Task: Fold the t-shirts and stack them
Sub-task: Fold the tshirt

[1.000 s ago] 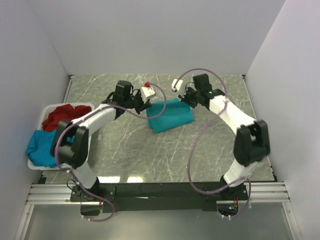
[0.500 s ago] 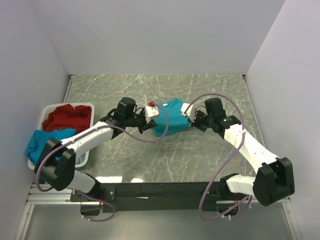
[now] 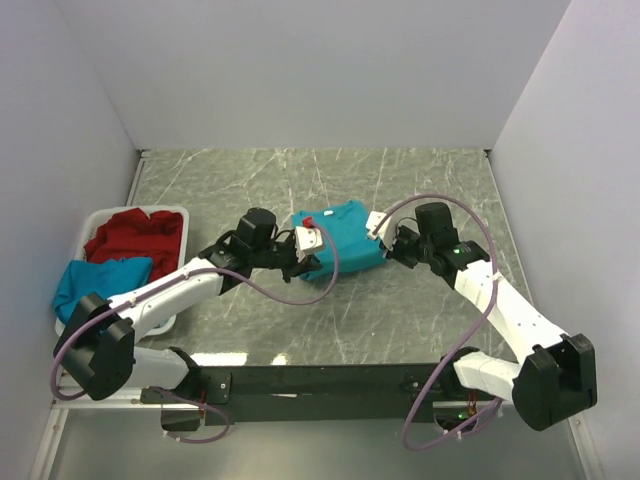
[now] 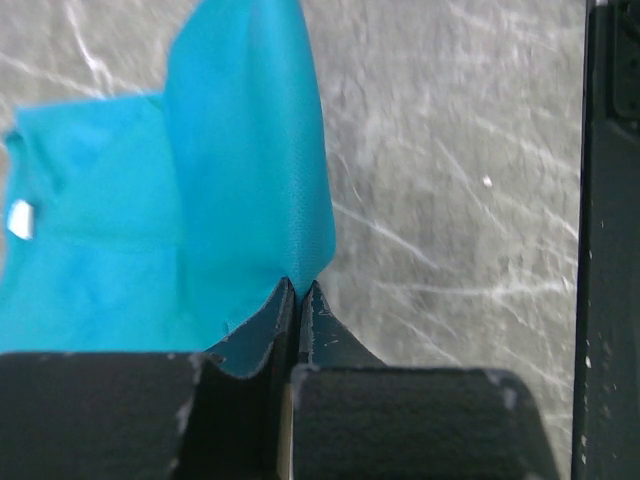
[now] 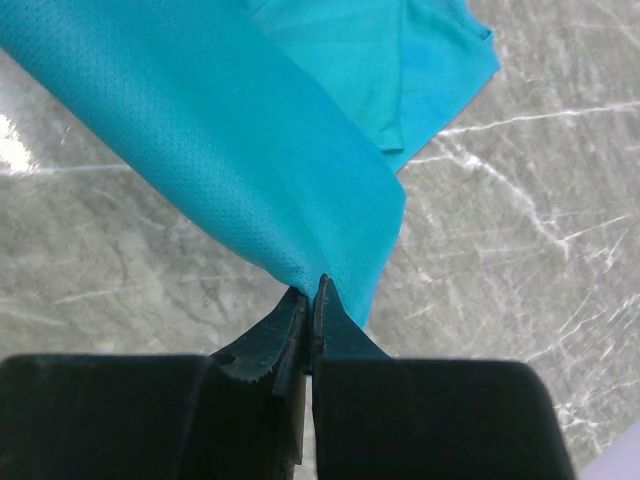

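A teal-blue t-shirt (image 3: 343,238), folded small, lies mid-table between my two grippers. My left gripper (image 3: 300,262) is shut on its left near corner; in the left wrist view the jaws (image 4: 298,292) pinch a raised fold of the teal cloth (image 4: 240,190). My right gripper (image 3: 385,240) is shut on its right edge; in the right wrist view the jaws (image 5: 312,292) pinch a lifted teal flap (image 5: 240,150). A red t-shirt (image 3: 135,234) and another teal one (image 3: 85,280) sit in the white basket (image 3: 172,214) at left.
The grey marble table (image 3: 420,310) is walled by white panels at the back and sides. The basket stands against the left wall. A black rail (image 3: 320,380) with the arm bases runs along the near edge.
Both grippers have pulled the teal shirt toward the near side from the back of the table, staying about as far apart; in the last half second they shifted slightly further that way and the shirt looks about as compact as before.
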{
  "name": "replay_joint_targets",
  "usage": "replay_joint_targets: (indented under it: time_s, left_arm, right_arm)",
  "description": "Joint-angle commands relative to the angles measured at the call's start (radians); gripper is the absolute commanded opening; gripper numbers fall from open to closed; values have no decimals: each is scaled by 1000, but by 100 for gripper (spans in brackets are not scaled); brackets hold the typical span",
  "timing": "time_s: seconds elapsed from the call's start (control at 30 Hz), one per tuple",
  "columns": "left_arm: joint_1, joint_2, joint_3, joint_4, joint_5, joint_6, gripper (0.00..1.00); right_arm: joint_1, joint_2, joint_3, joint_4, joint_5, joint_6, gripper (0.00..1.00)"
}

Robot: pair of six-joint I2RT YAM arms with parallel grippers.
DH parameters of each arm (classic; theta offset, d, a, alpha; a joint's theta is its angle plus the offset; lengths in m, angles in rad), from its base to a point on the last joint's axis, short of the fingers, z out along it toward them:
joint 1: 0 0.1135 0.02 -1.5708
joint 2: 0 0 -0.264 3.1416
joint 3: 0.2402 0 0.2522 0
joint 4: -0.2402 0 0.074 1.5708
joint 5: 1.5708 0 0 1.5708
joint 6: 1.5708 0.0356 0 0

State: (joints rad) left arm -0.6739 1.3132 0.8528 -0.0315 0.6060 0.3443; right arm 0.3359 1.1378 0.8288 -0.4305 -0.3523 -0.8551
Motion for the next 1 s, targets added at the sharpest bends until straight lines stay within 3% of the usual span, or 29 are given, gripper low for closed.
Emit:
replay_joint_targets:
  time_s: [0.0,0.17,0.33,0.63,0.77,0.97]
  left_arm:
    - [-3,-17,-40,22,-11,-21,0]
    - [-1,0,-35,19,-86,22,0]
    - [33,52,12,19,-134,61,0]
    - [203,201,187,67,-54,67,0]
    - [226,290,285,35,-25,88,0]
    - [229,308,328,-7,35,81,0]
  right_arm:
    - [0,-49,-20,4,7,-25,0]
    - [2,-36,-11,9,12,-41,0]
    - [2,78,87,25,21,-38,0]
    - [-3,352,355,36,65,-30,0]
    - [-3,457,457,23,72,-27,0]
    - [-5,423,449,13,59,-18,0]
